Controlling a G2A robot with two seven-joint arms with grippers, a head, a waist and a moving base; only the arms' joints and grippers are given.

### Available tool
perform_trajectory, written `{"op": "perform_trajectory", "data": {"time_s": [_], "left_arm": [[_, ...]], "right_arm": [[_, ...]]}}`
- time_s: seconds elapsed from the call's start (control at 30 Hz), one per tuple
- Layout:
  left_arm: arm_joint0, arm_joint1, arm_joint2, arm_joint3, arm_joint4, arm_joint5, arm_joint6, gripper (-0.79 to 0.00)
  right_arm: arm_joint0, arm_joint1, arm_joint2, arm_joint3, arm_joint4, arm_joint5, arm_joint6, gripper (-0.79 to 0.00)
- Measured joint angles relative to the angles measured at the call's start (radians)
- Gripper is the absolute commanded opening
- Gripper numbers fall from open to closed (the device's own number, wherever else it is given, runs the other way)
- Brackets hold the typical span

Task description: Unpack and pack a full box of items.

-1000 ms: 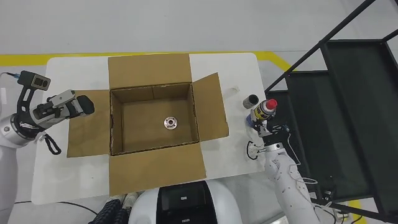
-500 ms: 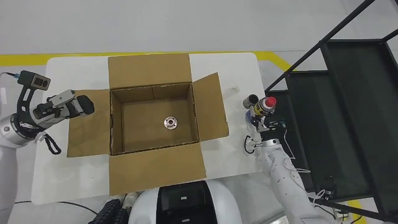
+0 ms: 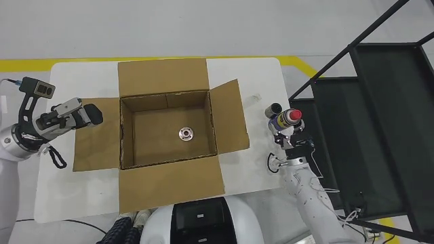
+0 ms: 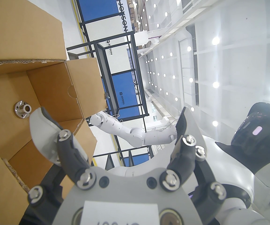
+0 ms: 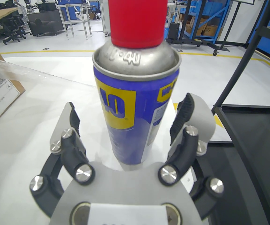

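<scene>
White counter [image 3: 264,74] carries an open cardboard box [image 3: 230,118] with one metal flange [image 3: 184,133] on its floor. Spray can [image 5: 135,99] stands upright near the counter's right edge, between the spread, non-touching fingers of the right tool [image 5: 129,112]. Left tool [image 4: 110,115] hangs released by the box's left flap.

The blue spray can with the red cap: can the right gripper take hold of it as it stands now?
Probably yes. The open right gripper has one finger on each side of the upright blue spray can; nothing lies between.
</scene>
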Motion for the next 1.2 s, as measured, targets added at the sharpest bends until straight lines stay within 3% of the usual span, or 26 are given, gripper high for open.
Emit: {"op": "perform_trajectory", "data": {"time_s": [0.27,0.6,0.87,1.2], "left_arm": [[0.0,0.0,0.0,0.0,0.0,0.0,0.0,0.0],[0.0,0.0,0.0,0.0,0.0,0.0,0.0,0.0],[0.0,0.0,0.0,0.0,0.0,0.0,0.0,0.0],[0.0,0.0,0.0,0.0,0.0,0.0,0.0,0.0]], "right_arm": [[-0.193,0.02,0.044,-0.283,0.031,-0.057,0.037,0.0],[-0.428,0.034,0.087,-0.765,0.148,-0.179,0.321,0.0],[-0.502,0.04,0.066,-1.039,0.154,-0.176,0.564,0.0],[-0.526,0.056,0.021,-1.251,0.147,-0.304,0.784,0.0]]}}
